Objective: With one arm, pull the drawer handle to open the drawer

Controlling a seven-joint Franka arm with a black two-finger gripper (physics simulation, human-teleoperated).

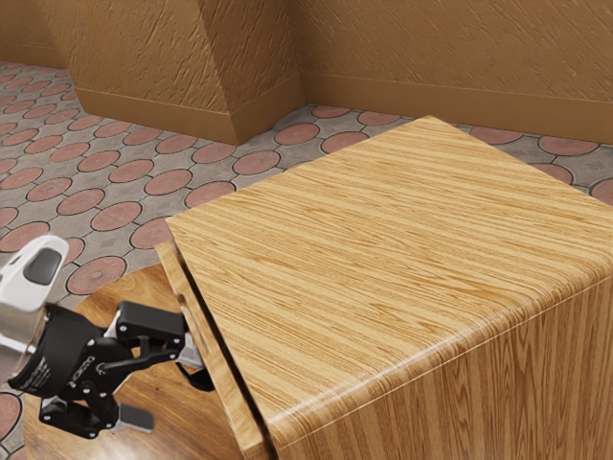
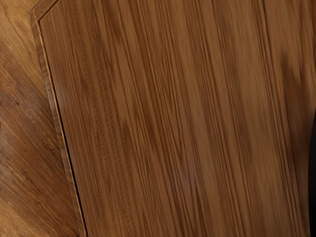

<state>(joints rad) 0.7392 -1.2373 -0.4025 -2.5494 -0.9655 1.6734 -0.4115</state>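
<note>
A light oak cabinet (image 1: 402, 259) stands on the floor. Its drawer front (image 1: 213, 369) faces the exterior view's lower left and stands a narrow gap out from the cabinet body. A dark handle (image 1: 200, 376) sticks out of that front. My black gripper (image 1: 161, 378) is right at the handle, open, its fingers wide apart: the upper finger (image 1: 153, 328) reaches to the handle, the lower finger (image 1: 129, 419) hangs below it. In the wrist view the drawer front (image 2: 177, 118) is close ahead, with its rim (image 2: 54, 113) running along one side.
A darker round wooden surface (image 1: 163, 422) lies under my hand, also seen beside the drawer front (image 2: 24, 163). Tiled floor (image 1: 115, 182) spreads behind, bounded by rough brown walls (image 1: 192, 57) at the back.
</note>
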